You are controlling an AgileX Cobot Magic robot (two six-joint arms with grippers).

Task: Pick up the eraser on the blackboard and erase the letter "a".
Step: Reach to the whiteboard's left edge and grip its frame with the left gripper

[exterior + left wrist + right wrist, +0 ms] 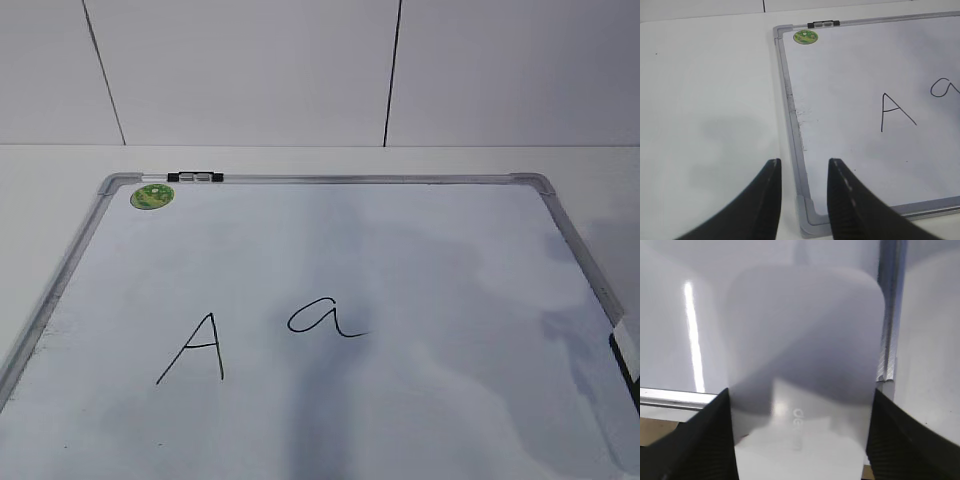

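Observation:
The blackboard [420,250] is a white board in a silver frame lying flat on the table. The cursive letter "a" [322,318] is near its middle, with a capital "A" [195,350] to its left. The eraser [805,330], white and glossy with grey lettering, fills the right wrist view. My right gripper [800,391] is shut on it, one jaw against each side, over the board's right frame. Only a sliver of the eraser [628,350] shows at the exterior view's right edge. My left gripper [804,167] is open and empty above the blackboard's [850,90] near left corner.
A round green sticker [152,196] sits in the board's far left corner, by a black-and-silver clip [196,177] on the top frame. White table surrounds the board, with a white panelled wall behind. The left wrist view shows the sticker [805,36] and the "A" [892,111].

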